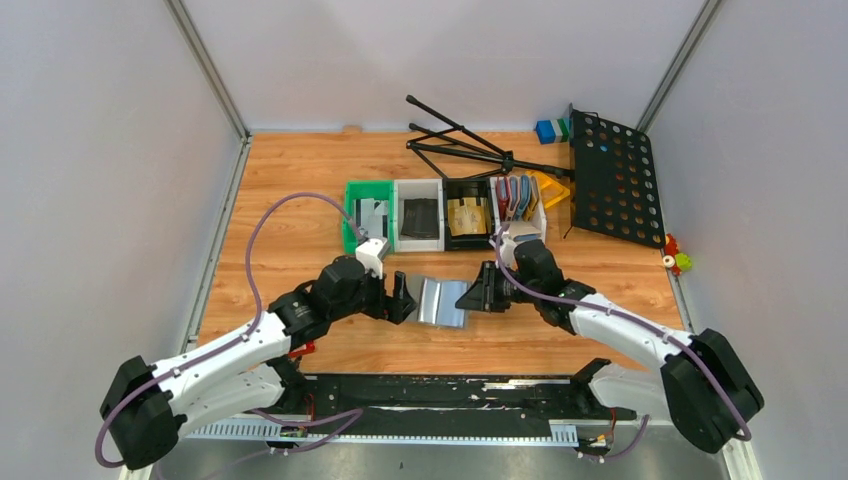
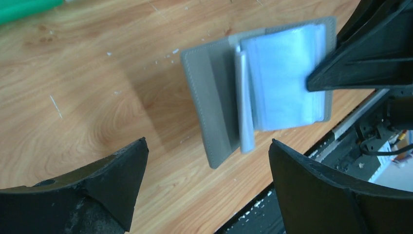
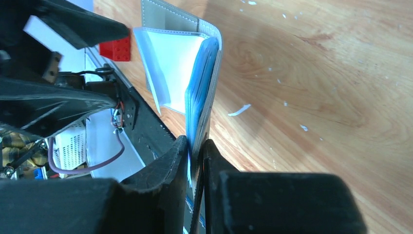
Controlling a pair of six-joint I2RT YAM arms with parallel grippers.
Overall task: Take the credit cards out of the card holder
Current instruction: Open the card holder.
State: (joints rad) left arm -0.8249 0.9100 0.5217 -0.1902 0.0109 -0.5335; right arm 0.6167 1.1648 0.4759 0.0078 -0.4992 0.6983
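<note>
Near the middle of the wooden worktop [image 1: 300, 200], between the two arms, the grey-blue card holder [image 1: 441, 302] is spread open, with its pale plastic sleeves [image 2: 287, 73] fanned up from the spine. The right end effector [image 3: 196, 144] is clamped on the holder's right-hand edge, one finger on each side of the cover and sleeves. From the left wrist view, that same end effector [image 2: 341, 73] shows as a black wedge over the sleeves. The left end effector [image 1: 403, 298] faces the holder's other side with its fingers [image 2: 117, 175] spread wide apart, close to the grey cover but not touching it. The holder is lifted off the worktop.

Behind the holder runs a row of small bins. A green bin [image 1: 352, 215] on the left holds pale grey-silver cards [image 1: 372, 214]. A white bin [image 1: 400, 215] beside it holds a black flat item [image 1: 420, 216], then a black bin [image 1: 449, 188] holds a tan-gold flat item [image 1: 465, 217]. Red and blue holders [image 1: 517, 196] stand upright in the last bin.
</note>
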